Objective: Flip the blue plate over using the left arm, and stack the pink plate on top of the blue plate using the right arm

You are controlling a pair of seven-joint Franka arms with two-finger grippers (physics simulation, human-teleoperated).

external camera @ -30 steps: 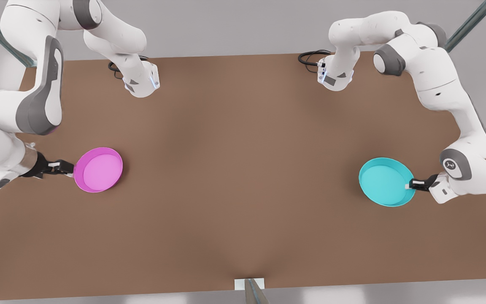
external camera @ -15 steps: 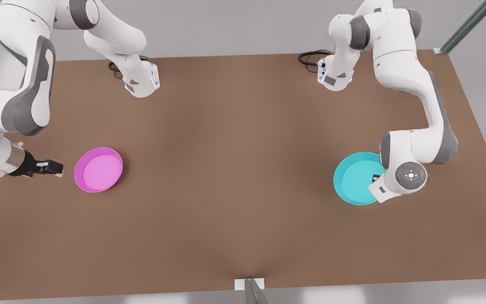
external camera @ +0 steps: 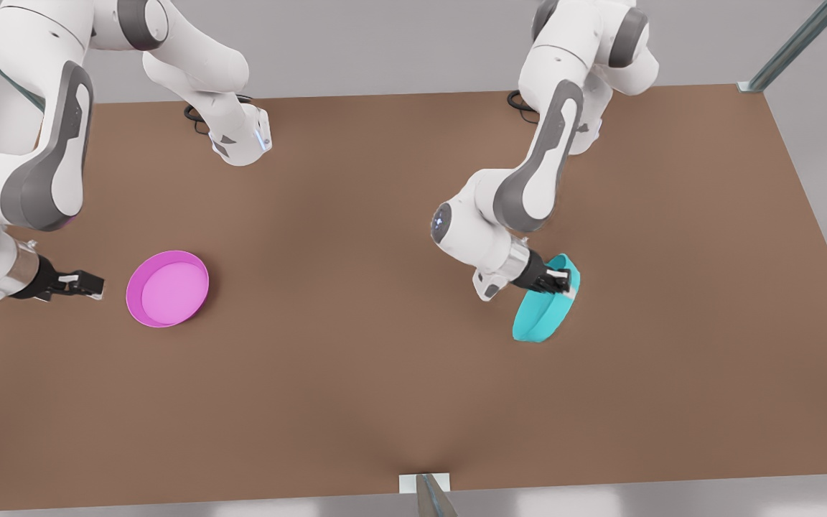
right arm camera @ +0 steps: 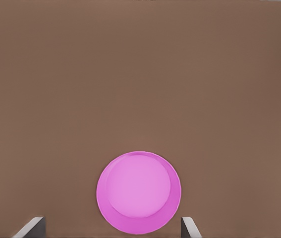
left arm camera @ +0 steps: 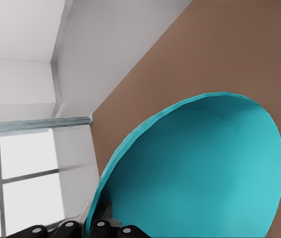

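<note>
The blue plate (external camera: 544, 310) hangs tilted steeply on edge above the table, right of centre in the front view. My left gripper (external camera: 561, 281) is shut on its upper rim; in the left wrist view the plate's cyan face (left arm camera: 204, 173) spreads out past the black fingers (left arm camera: 100, 229). The pink plate (external camera: 167, 289) lies flat, rim up, at the front view's left. My right gripper (external camera: 95, 285) hovers open a short way to its left, apart from it. In the right wrist view the pink plate (right arm camera: 138, 192) lies between the two fingertips (right arm camera: 35, 227).
Both arm bases (external camera: 240, 140) stand along the table's far edge, with black cables beside them. A small white bracket (external camera: 424, 482) sits at the middle of the near edge. Bare brown tabletop (external camera: 356, 287) stretches between the two plates.
My left arm swung toward the table's middle, carrying the blue plate and tipping it from flat to nearly on edge. My right gripper drew back from the pink plate's rim and then held still.
</note>
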